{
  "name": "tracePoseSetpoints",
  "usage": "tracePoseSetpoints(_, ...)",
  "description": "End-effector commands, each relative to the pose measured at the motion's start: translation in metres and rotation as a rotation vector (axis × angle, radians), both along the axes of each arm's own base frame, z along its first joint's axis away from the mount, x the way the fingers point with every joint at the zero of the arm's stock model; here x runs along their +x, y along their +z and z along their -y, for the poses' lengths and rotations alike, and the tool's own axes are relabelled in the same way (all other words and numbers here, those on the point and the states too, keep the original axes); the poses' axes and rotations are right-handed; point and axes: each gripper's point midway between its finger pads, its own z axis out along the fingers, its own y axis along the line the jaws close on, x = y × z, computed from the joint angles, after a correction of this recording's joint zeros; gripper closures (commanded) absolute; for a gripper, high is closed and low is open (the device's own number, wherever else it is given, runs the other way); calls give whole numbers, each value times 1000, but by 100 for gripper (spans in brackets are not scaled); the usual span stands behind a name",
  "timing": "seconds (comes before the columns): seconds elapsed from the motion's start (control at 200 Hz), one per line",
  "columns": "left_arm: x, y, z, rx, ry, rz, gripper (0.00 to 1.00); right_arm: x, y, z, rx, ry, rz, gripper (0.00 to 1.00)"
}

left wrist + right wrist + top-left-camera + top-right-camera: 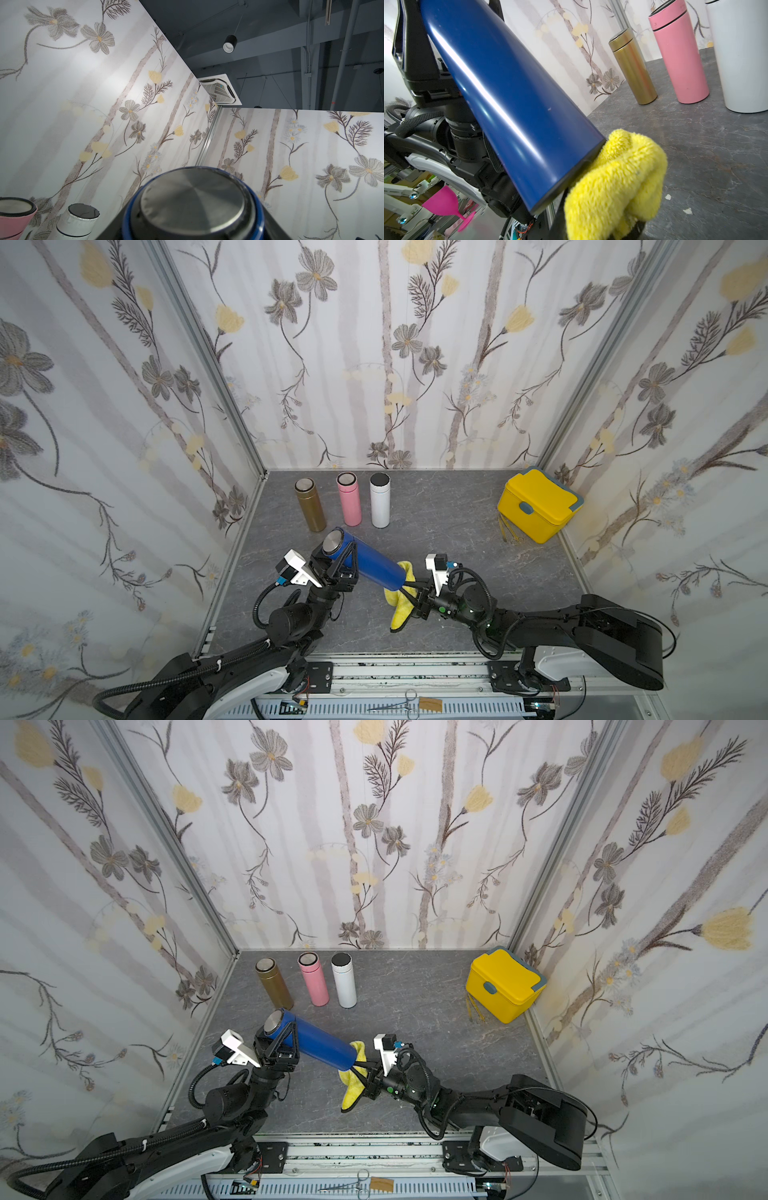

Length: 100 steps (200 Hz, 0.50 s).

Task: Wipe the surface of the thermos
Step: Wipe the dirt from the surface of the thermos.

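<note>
Here the left gripper (pixel 338 562) clamped the rigid, glossy, likely slippery blue thermos (pixel 370 562) near its capped end, tilted off the table, while the right gripper (pixel 409 593) pinched a soft yellow cloth (pixel 401 599) against its base.

Robot lab/test cell, not a home: grey marble-look table (pixel 457 572) boxed in by floral-papered panels (pixel 374 344) on alu frame posts (pixel 208 356). Two arms sit on a metal rail (pixel 415 672) w/ exposed wiring. Above the panels: bare dark ceiling, pipes, cassette AC unit (pixel 221 91), pendant lamp (pixel 229 43).
</note>
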Motion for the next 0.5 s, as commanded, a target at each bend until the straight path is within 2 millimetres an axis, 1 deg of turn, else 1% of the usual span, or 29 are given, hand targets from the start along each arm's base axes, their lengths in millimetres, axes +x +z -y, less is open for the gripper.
tracePoseSetpoints(0.0,-6,9,1,-36,-49,25,100,-18,33,-14,89,75,84,100)
tracePoseSetpoints(0.045,-7,10,1,-39,-52,25,100,-21,37,-15,100,91,90,100)
tracePoseSetpoints(0.09,-7,10,1,-40,-57,25,100,-21,41,-10,120,83,100,100)
tracePoseSetpoints(0.175,-8,11,2,-41,-66,26,100,-12,44,8,159,37,89,100)
tracePoseSetpoints(0.225,-8,11,2,-40,-66,27,100,-6,42,17,168,15,76,100)
tracePoseSetpoints(0.275,-8,10,1,-39,-64,25,100,-2,40,21,159,-6,76,100)
tracePoseSetpoints(0.325,-7,10,2,-38,-65,23,100,-1,36,18,132,-7,68,100)
tracePoseSetpoints(0.395,-7,10,3,-37,-69,21,100,-6,31,5,88,18,64,100)
tracePoseSetpoints(0.495,-7,11,4,-37,-75,21,100,-21,38,-11,93,78,93,100)
